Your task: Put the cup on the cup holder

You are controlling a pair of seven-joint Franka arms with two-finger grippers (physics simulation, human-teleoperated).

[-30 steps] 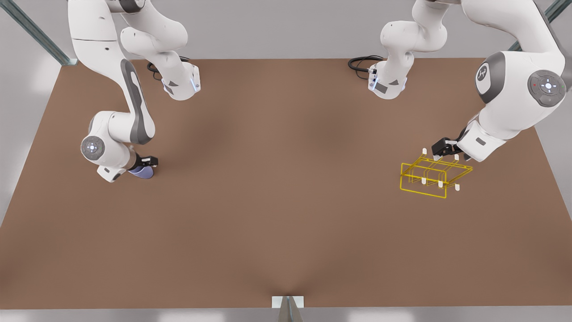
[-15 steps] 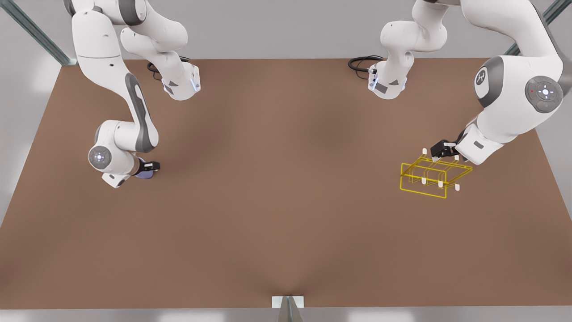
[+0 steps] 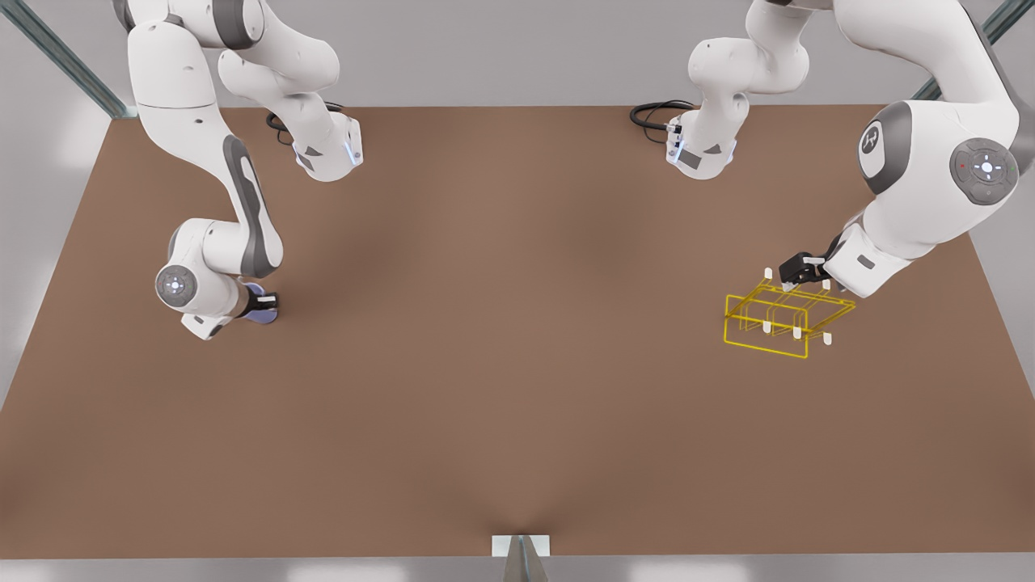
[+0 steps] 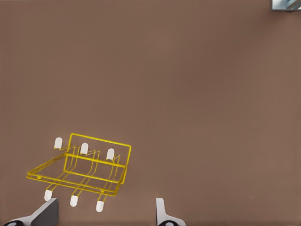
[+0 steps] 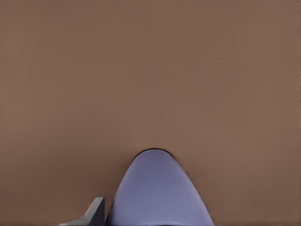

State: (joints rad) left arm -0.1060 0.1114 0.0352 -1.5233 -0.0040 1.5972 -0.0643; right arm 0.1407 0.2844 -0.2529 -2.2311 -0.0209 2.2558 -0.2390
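My right gripper point(image 3: 260, 303) is low over the brown desk point(image 3: 517, 388) at the front view's left, and its fingers point(image 5: 94, 211) are pinching the lavender-blue cup point(image 5: 159, 190). In the right wrist view the cup lies beside the one finger in sight, its narrower closed end pointing away from my wrist over bare desk; in the front view the cup point(image 3: 257, 314) shows as a small lavender patch just under the gripper. My left gripper point(image 3: 800, 271) is at the front view's right, at the far edge of the yellow wire cup holder point(image 3: 783, 318). In the left wrist view its fingers point(image 4: 161, 213) are spread wide with nothing between them, and the cup holder point(image 4: 82, 167) sits on the desk just beyond one fingertip, its white pegs upright. The cup and the cup holder are well apart, on opposite sides of the desk.
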